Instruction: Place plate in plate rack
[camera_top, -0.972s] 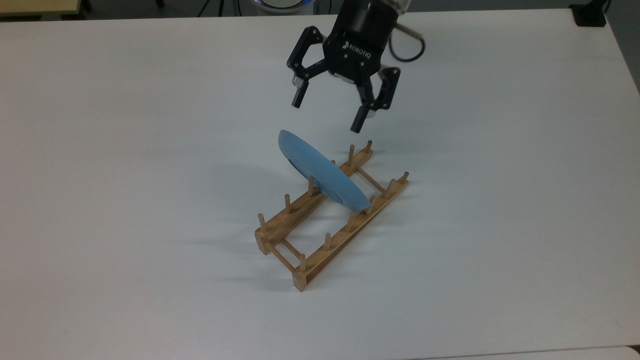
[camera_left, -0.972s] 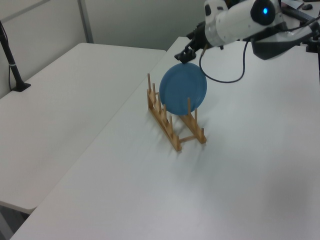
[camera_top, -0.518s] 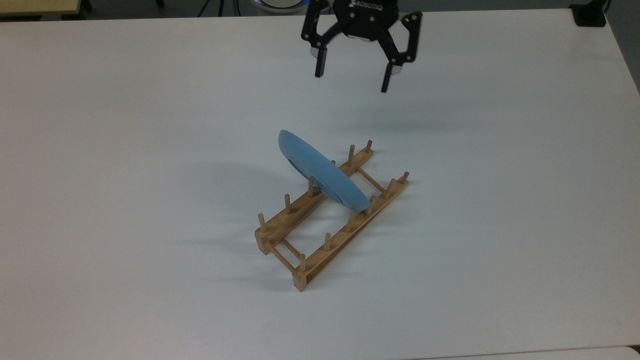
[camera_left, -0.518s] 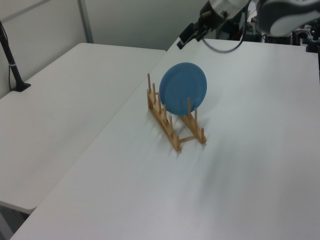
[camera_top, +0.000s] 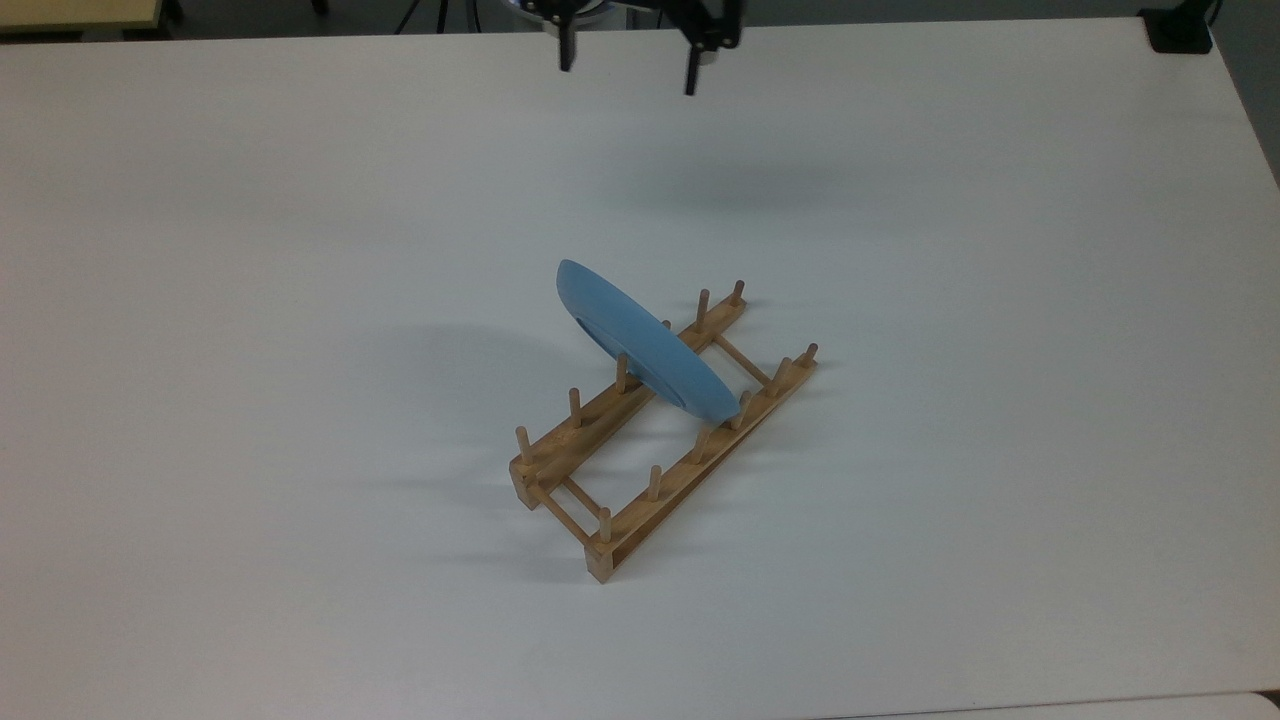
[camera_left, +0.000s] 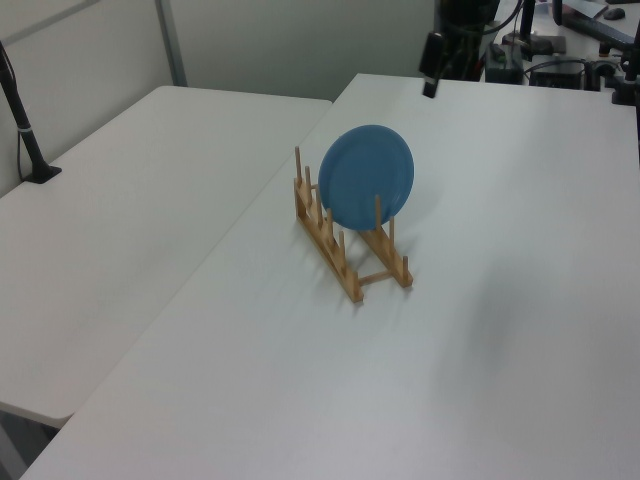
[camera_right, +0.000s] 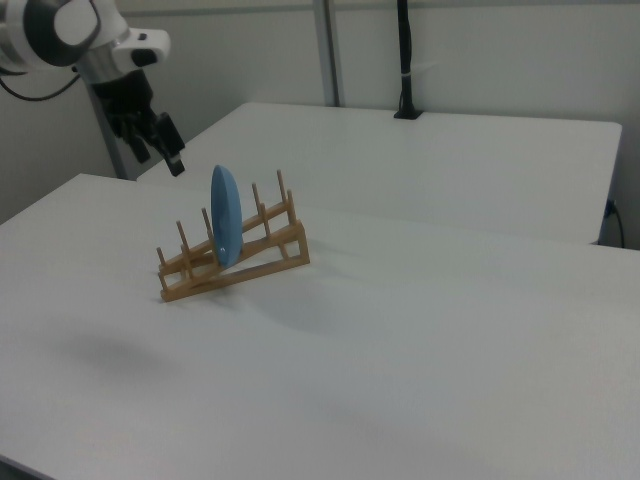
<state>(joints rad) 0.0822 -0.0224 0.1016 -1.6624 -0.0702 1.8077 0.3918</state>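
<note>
Plate (camera_top: 645, 345) stands on edge between pegs of the plate rack (camera_top: 640, 470); gripper (camera_top: 628, 62) hangs well apart, fingers spread wide, empty.

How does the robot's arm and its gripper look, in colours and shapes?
The gripper is black with two thin straight fingers. In the right view, the arm has smooth rounded white shells with a dark round cap, a black cable beside it, and a black section leading down to the gripper.
</note>
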